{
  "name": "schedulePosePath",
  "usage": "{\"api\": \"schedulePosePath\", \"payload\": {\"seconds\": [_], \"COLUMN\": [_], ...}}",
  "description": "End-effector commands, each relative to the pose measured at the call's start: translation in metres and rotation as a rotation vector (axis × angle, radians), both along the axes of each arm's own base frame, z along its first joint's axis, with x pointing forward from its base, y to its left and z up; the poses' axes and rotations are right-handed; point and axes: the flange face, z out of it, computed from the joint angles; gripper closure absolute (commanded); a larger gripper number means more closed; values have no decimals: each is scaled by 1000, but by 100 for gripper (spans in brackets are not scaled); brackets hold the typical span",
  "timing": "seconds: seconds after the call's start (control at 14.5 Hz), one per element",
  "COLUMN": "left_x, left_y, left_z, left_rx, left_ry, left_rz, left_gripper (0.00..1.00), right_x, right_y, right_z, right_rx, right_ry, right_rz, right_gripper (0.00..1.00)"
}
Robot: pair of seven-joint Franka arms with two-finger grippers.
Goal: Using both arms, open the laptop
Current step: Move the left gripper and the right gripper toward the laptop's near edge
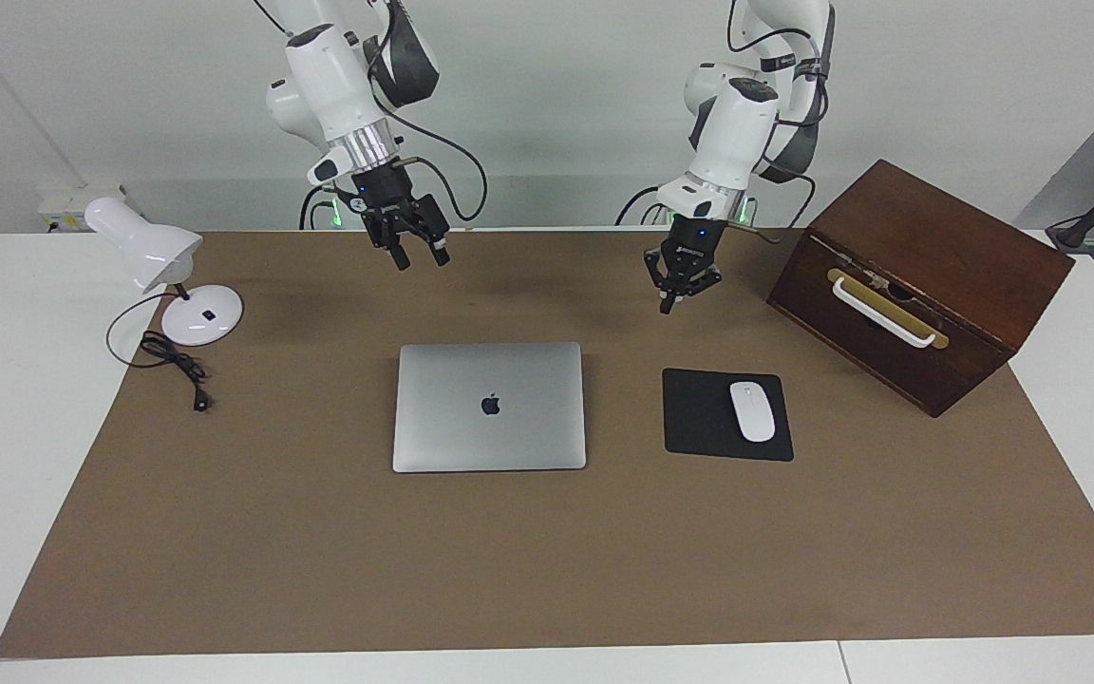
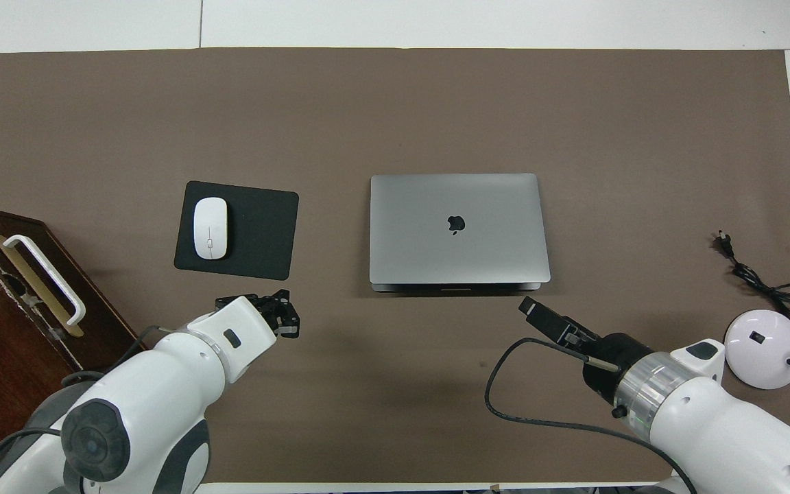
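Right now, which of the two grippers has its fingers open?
The right gripper, raised over the mat near the lamp's end, shows two spread fingers. The left gripper, up in the air beside the wooden box, is shut.

A white surface lies under a broad brown mat that covers nearly all of it, with a pale grey wall rising along the robots' end. A white desk lamp stands at the right arm's end of the mat, its black cord coiled on the mat just beside the base, while a dark wooden box with a white handle sits at the left arm's end. Even, soft light leaves only faint shadows on the mat, and a white socket strip sits against the wall close to the lamp.
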Motion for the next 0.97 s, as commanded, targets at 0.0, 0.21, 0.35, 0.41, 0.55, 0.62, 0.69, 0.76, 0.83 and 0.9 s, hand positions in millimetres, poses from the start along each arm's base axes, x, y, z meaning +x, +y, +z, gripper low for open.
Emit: {"api": "schedulePosePath", "payload": {"seconds": [0.0, 0.21, 0.35, 0.41, 0.55, 0.62, 0.69, 0.76, 0.83, 0.9], "left_x": [-20, -33, -39, -40, -43, -43, -45, -45, -45, -47], "left_y": [-15, -29, -42, -47, -56, -58, -63, -65, -66, -69], "left_z": [-12, -27, -41, -45, -53, -61, -65, -67, -70, -70], "left_rx": [-39, -36, -39, -47, -57, -57, -65, -70, -68, -70], "left_ry": [-34, -41, -62, -84, -109, -117, -136, -148, -148, -156], "left_rz": [-20, -61, -91, -99, -115, -117, -125, -129, -131, -142], "left_gripper": [100, 100, 100, 100, 100, 100, 100, 100, 100, 100], "right_x": [-12, -14, -11, -13, -12, -12, -13, -12, -10, -11], "right_y": [11, 21, 22, 31, 36, 39, 43, 44, 46, 50], "right_z": [-1, -7, -12, -17, -27, -31, -35, -40, -44, -50], "right_rx": [55, 75, 81, 83, 75, 70, 65, 60, 56, 51], "right_ry": [8, 33, 39, 50, 72, 72, 79, 86, 85, 88], "right_rz": [-40, -60, -83, -77, -75, -70, -60, -60, -61, -54], "right_gripper": [0, 0, 0, 0, 0, 0, 0, 0, 0, 0]}}
